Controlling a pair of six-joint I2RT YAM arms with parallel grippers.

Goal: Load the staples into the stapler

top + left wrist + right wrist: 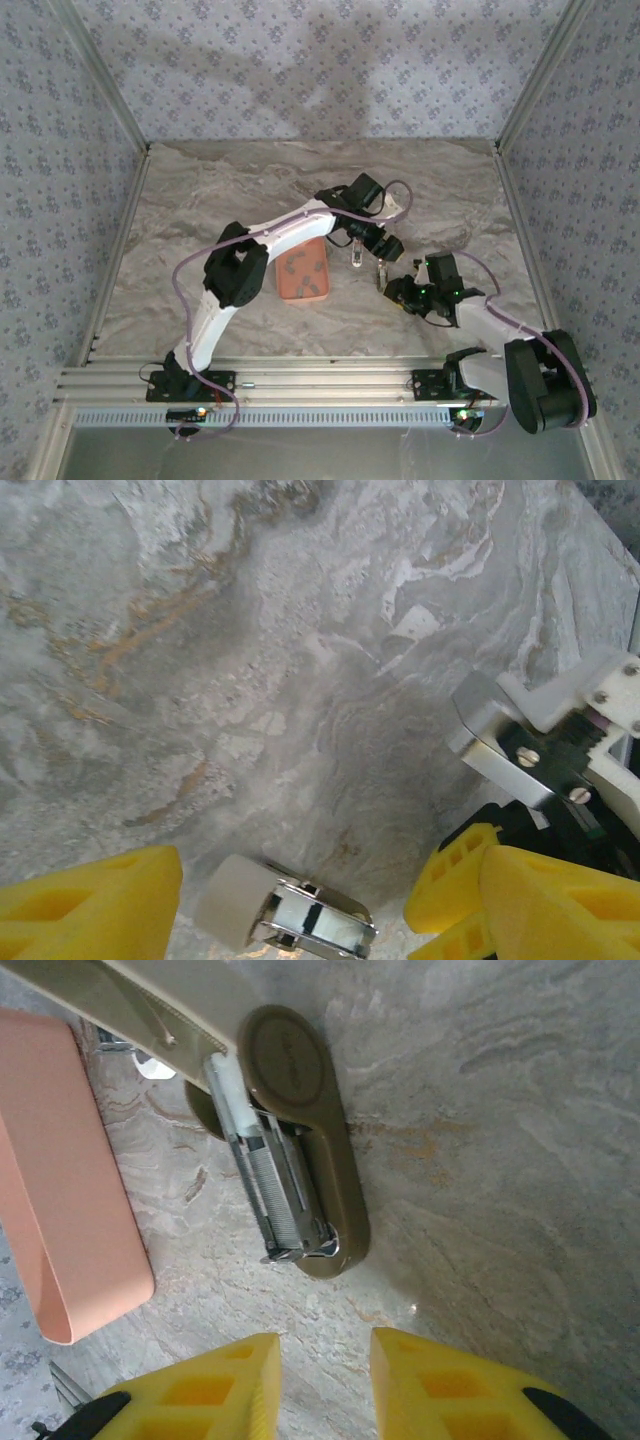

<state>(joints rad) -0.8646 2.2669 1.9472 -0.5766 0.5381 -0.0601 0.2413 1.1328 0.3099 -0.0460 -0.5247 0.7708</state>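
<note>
**Stapler open on the marble, tray of staples beside it**

The salmon tray (318, 250) lies flat on the marble table (200, 200), and several dark grey staples (300, 268) lie loose inside it. The wrist views do not show its contents.

The stapler (300, 1160) lies just right of the tray, apart from it, with its top swung open. Its metal channel (285, 1195) faces up and holds a finely ribbed silver strip.

The left gripper (300, 870) is spread wide, its yellow fingers (90, 900) on either side of the stapler's white and metal end. A sliver of table shows on each side, so it is released, not grasping.

The right gripper (325, 1350) hangs near the stapler's open end. Its jaws are narrowly parted and hold nothing.
</note>
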